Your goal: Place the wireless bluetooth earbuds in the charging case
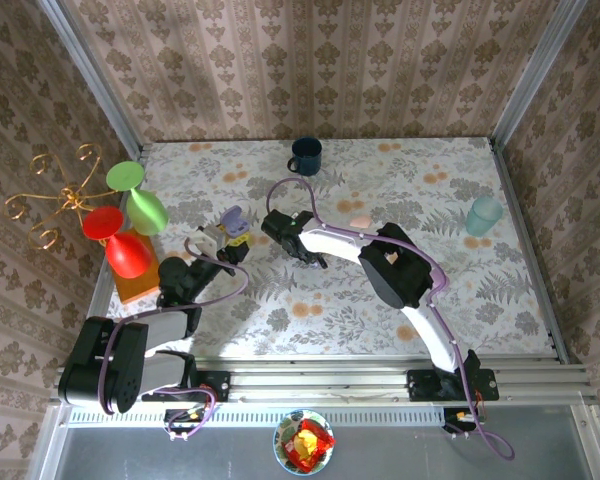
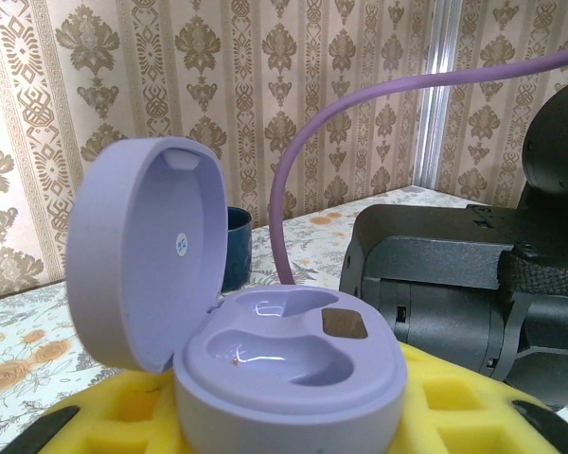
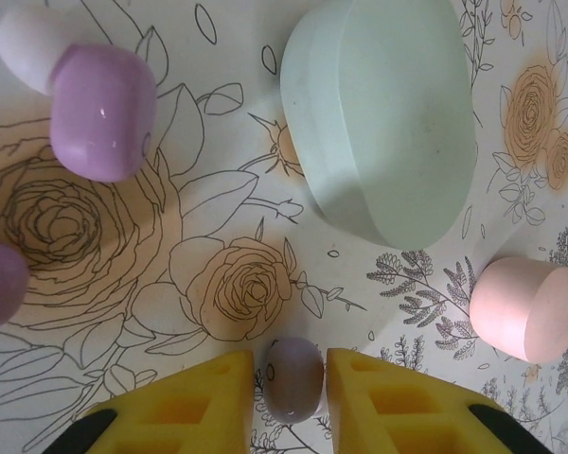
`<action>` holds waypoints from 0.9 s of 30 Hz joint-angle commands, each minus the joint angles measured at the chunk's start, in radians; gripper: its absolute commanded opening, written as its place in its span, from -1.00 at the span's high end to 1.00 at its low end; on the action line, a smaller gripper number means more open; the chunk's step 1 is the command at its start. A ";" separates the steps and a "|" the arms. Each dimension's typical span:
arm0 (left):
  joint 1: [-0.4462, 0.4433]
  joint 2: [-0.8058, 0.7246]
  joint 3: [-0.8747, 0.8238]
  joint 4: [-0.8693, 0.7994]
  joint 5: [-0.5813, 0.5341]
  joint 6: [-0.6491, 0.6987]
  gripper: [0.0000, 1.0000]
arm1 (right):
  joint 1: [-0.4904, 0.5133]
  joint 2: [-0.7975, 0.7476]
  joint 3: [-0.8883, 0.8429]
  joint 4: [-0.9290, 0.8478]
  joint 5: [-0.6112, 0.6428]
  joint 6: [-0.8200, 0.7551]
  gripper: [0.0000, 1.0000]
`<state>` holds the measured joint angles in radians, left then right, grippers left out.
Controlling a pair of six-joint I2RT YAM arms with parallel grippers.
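Step in hand: pick-up. My right pincer (image 3: 292,367) stands narrow about the lilac earbud (image 3: 293,380) on the table (image 3: 407,312); I cannot tell whether the pads touch it. Next: a firm grip, then a level carry to the open charging case (image 2: 265,350) clamped in my left pincer (image 2: 289,411).

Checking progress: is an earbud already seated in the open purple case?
No, both hollows in the purple case lie empty in the left wrist view.

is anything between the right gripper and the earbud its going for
Nothing visible. The lilac earbud lies on the table between the right gripper's yellow fingers. The mint case and pink case lie farther off, clear of it.
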<state>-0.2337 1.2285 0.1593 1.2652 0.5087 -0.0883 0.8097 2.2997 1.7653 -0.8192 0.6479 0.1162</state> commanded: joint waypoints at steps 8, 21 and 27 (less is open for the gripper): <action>0.009 0.009 -0.001 0.030 0.030 0.014 0.28 | 0.007 -0.008 -0.020 -0.023 0.021 0.034 0.63; -0.048 0.046 0.016 0.030 0.043 0.085 0.28 | -0.063 -0.419 -0.357 0.232 -0.340 0.191 0.64; -0.121 0.088 0.050 0.030 0.041 0.116 0.28 | -0.183 -0.636 -0.560 0.417 -0.721 0.341 0.64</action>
<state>-0.3305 1.2999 0.1749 1.2652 0.5312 -0.0135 0.6769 1.7351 1.2720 -0.5220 0.1825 0.3420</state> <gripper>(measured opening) 0.377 0.181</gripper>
